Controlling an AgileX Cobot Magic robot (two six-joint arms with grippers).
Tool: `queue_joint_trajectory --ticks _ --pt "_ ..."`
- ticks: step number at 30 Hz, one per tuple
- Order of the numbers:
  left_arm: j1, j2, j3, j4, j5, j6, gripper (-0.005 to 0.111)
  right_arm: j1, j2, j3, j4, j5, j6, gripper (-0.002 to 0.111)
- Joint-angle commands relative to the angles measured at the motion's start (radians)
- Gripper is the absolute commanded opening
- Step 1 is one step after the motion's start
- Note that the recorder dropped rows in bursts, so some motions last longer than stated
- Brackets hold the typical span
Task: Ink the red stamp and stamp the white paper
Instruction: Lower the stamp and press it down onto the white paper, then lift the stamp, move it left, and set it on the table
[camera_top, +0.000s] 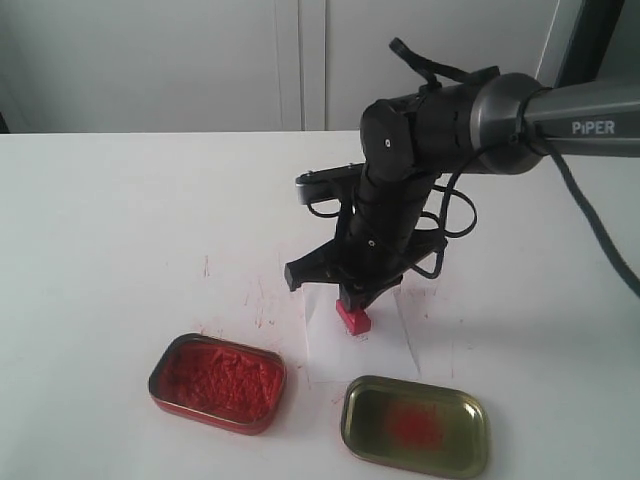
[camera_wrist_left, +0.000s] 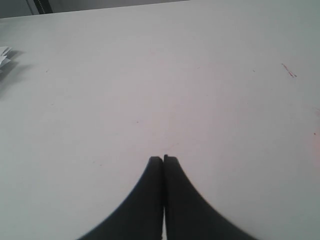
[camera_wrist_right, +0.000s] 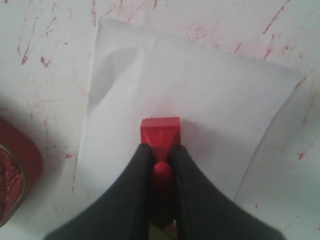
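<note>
One red stamp (camera_top: 353, 318); one white paper (camera_top: 382, 350); two tins: one red tin (camera_top: 205, 418), one gold tin (camera_top: 460, 425).

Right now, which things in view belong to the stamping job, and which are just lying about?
Job: red stamp, in the right gripper; white paper; tin of red ink.
Lying about: gold tin with a red smear; left gripper, shut, idle.

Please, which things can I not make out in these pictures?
Any print under the red stamp on the white paper: exterior and right wrist views, the stamp covers it.
Stamp's knob: right wrist view, mostly hidden by the right gripper.
Ink tin: right wrist view, cut by the edge.
Left gripper: outside the exterior view.
</note>
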Motion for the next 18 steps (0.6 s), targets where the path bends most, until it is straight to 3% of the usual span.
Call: queue_joint_trajectory --ticks 1,13,18 --pt "-0.006 0.000 0.002 -0.006 -0.002 -0.004 0.000 0.000 -0.029 0.002 -0.001 0.015 0.000 0.000" --pt "-0.006 0.000 0.002 -0.006 -0.002 -0.004 0.000 0.000 -0.033 0.002 0.015 -0.009 -0.024 0.000" --pt "-0.006 0.000 0.002 -0.006 -0.002 -0.004 0.000 0.000 -0.033 0.002 0.105 -0.088 -0.072 0.000"
